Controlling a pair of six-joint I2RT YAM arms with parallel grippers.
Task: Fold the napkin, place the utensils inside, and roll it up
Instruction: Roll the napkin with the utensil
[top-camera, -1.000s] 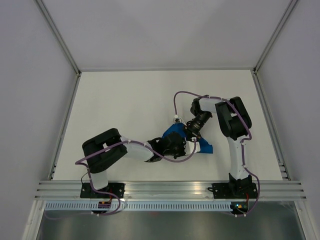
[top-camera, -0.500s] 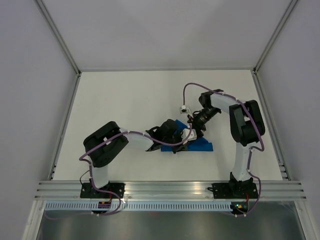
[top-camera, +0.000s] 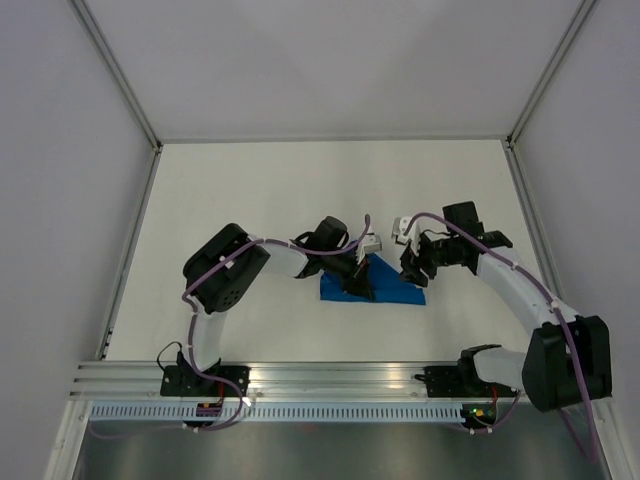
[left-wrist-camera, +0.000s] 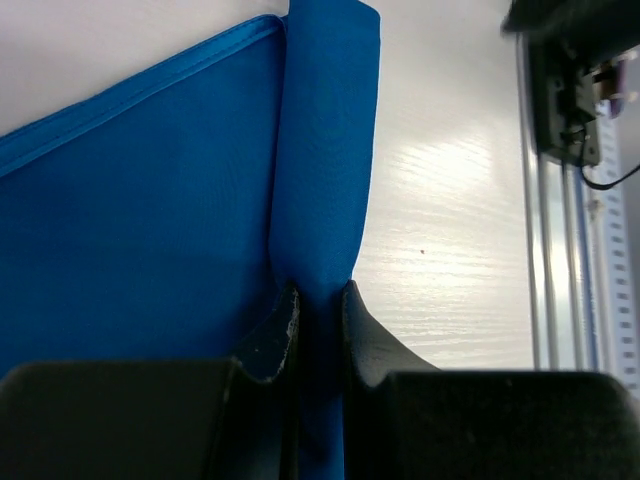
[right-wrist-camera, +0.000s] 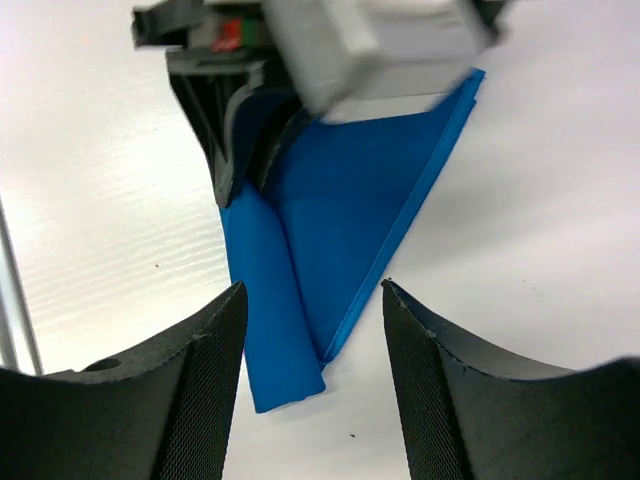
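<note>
The blue napkin (top-camera: 385, 290) lies folded into a triangle on the white table, with one edge rolled into a tube (right-wrist-camera: 262, 300). My left gripper (top-camera: 362, 272) is shut on the rolled edge (left-wrist-camera: 320, 200), the cloth pinched between its black fingers (left-wrist-camera: 278, 325). My right gripper (top-camera: 412, 272) is open and empty, hovering just above the napkin's right end (right-wrist-camera: 330, 350), its pads (right-wrist-camera: 205, 340) either side of the roll's tip. No utensils show in any view.
The white table (top-camera: 250, 200) is ringed by grey walls and a metal rail (top-camera: 340, 375) along the near edge. The left arm's gripper body (right-wrist-camera: 350, 40) fills the top of the right wrist view. The right arm's base (left-wrist-camera: 565, 80) shows in the left wrist view.
The right arm swung out to the right and came off the napkin, now open. The left gripper stayed in about the same place on the napkin. The napkin stayed a triangle.
</note>
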